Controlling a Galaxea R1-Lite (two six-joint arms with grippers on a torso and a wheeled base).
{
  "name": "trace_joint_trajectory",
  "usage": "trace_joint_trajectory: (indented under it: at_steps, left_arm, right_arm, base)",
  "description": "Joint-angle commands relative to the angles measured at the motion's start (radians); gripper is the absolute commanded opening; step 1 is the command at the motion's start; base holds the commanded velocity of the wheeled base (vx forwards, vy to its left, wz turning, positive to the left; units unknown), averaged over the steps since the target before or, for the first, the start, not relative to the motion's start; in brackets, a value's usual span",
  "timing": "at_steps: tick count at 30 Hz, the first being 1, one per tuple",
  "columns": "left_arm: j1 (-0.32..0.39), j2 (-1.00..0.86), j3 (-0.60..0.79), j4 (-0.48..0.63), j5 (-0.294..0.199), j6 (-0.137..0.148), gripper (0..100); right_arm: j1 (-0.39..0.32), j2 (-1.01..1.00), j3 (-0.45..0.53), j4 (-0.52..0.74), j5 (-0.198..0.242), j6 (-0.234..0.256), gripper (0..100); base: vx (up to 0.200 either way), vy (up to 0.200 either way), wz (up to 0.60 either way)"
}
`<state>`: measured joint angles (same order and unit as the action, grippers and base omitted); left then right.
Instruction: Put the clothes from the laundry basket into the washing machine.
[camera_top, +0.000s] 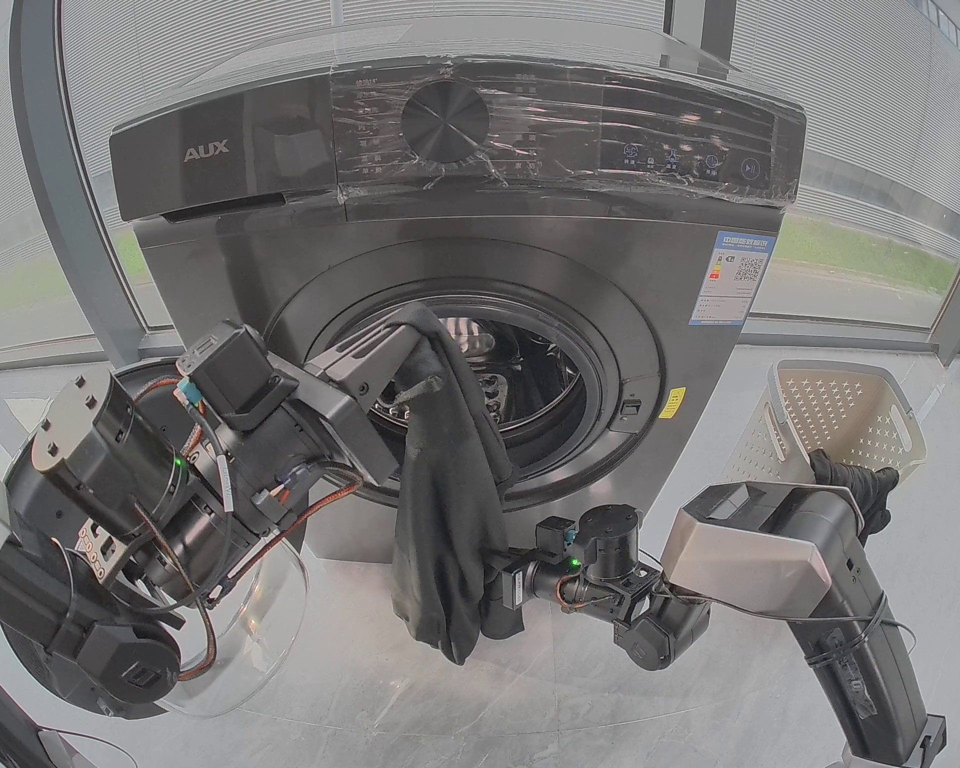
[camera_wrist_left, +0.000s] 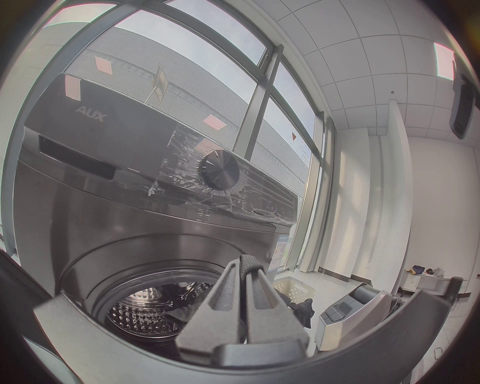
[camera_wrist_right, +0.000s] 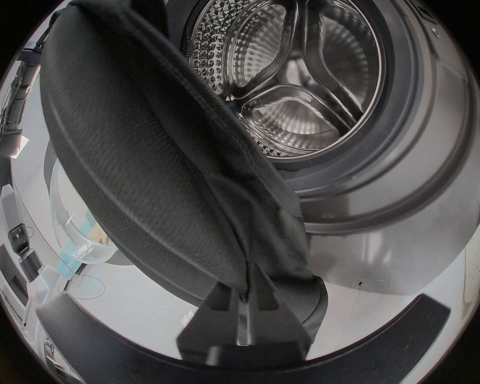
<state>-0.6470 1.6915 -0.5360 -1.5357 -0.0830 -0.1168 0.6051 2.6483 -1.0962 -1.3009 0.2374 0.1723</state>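
**Currently: both grippers pinch one dark garment at the washer mouth**

Left arm is raised. The left gripper (camera_top: 408, 332) points into the round opening of the washing machine (camera_top: 620, 300), with its fingers (camera_wrist_left: 225, 300) pressed together on the top fold of the dark garment (camera_top: 450, 500). Cloth pokes out between the fingertips.

From that grip the garment hangs straight down in front of the opening, and its lower end drops below the port rim.

Right arm is low, with the forearm about level. The right gripper (camera_top: 497, 592) sits well below the left one and is clamped narrow on the garment's lower part. Fabric bunches just beyond its tips.

The drum (camera_wrist_right: 300, 100) lies just past the left gripper's tips. From the right gripper it is above and beyond. Perforated steel wall and paddles are visible inside. Can't tell whether any cloth is in it.

The glass door (camera_top: 255, 620) is swung open beneath the left arm.

The laundry basket (camera_top: 850, 400) is on the floor behind the right arm, well apart from both grippers. It stands upright. Another dark cloth (camera_top: 868, 490) is draped over its near rim.
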Motion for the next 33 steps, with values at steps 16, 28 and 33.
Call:
trace_joint_trajectory:
  at_steps: [16,28,33]
  left_arm:
    - [0.150,0.014,0.177,-0.014,-0.001,-0.037,0]
    - [0.152,0.002,0.292,-0.014,0.006,-0.044,0]
    - [0.178,0.005,0.330,-0.014,0.003,-0.044,0]
  right_arm:
    - [-0.103,-0.530,0.634,-0.183,-0.021,-0.063,0]
    - [-0.134,-0.642,0.705,-0.248,-0.064,-0.053,0]
    - [-0.140,-0.663,0.711,-0.248,-0.064,-0.048,0]
  base:
    - [0.000,0.000,0.00]
    - [0.000,0.000,0.00]
    - [0.000,0.000,0.00]
